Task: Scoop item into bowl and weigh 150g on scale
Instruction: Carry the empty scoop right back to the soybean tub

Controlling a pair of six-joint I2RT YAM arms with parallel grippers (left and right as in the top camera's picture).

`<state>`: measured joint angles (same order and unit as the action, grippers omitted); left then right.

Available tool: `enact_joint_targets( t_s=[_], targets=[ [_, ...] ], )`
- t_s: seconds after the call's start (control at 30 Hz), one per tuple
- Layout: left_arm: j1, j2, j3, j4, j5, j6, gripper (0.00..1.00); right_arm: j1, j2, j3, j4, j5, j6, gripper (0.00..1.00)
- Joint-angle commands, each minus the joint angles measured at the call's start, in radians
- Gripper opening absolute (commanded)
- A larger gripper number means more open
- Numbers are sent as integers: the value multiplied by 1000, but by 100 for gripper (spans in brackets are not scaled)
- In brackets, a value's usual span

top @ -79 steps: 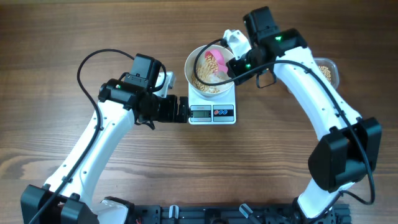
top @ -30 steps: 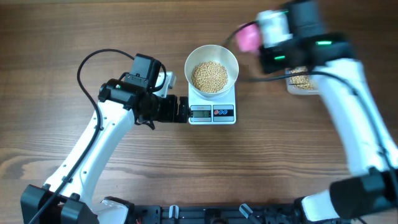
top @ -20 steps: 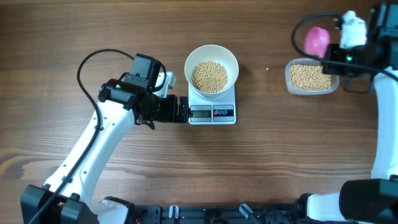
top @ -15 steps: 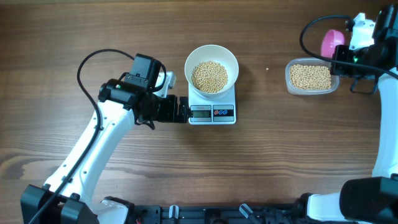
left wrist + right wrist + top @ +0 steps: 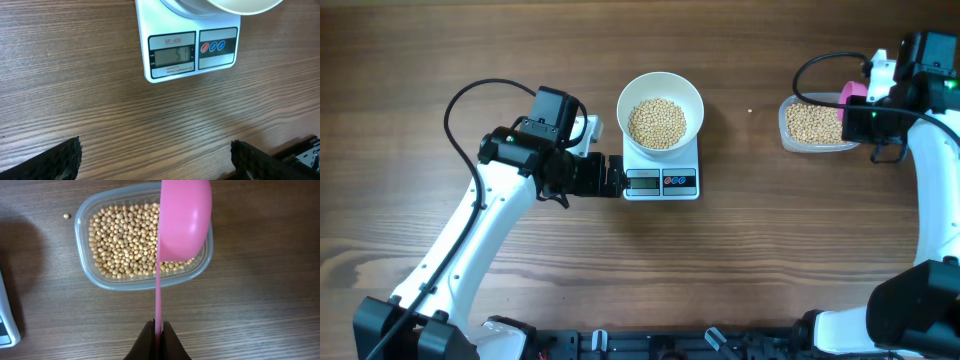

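The white bowl (image 5: pixel 624 100) sits on the scale (image 5: pixel 660 183) near the middle of the table (image 5: pixel 740 260), with a heap of beans (image 5: pixel 656 122) in it. The bowl's rim overhangs the scale's top edge at 12 o'clock and leaves the display and buttons at 6 o'clock uncovered.

The left gripper (image 5: pixel 155 162) lies at the scale's 9 o'clock, just beside its left edge. Its jaws are spread wide and hold nothing, with bare wood between them.

Well apart, at 3 o'clock from the bowl, stands a clear tub (image 5: pixel 785 125) of more beans (image 5: pixel 814 124). The right gripper (image 5: pixel 157 330) is clenched on the thin handle of a pink scoop (image 5: pixel 184 217). The scoop's cup hangs over the tub's 3 o'clock end and crosses the rim there.

One stray bean (image 5: pixel 66 216) lies on the wood at about the tub's 9 o'clock. Apart from that bean, the wood between scale and tub is open, and so is the wide strip toward 6 o'clock.
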<state>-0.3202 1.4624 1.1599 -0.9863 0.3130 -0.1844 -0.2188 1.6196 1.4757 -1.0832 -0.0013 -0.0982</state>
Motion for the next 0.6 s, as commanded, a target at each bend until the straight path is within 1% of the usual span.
enact_joint_targets(
  t_s=[0.0,0.43,0.57],
  targets=[
    [3,6,-2,0,12,20,100,23,12,-13,13,32,-11,4],
    [3,6,-2,0,12,20,100,33,27,-95,51,38,-7,4],
    [3,6,-2,0,12,20,100,33,29,-95,81,100,-7,4]
  ],
)
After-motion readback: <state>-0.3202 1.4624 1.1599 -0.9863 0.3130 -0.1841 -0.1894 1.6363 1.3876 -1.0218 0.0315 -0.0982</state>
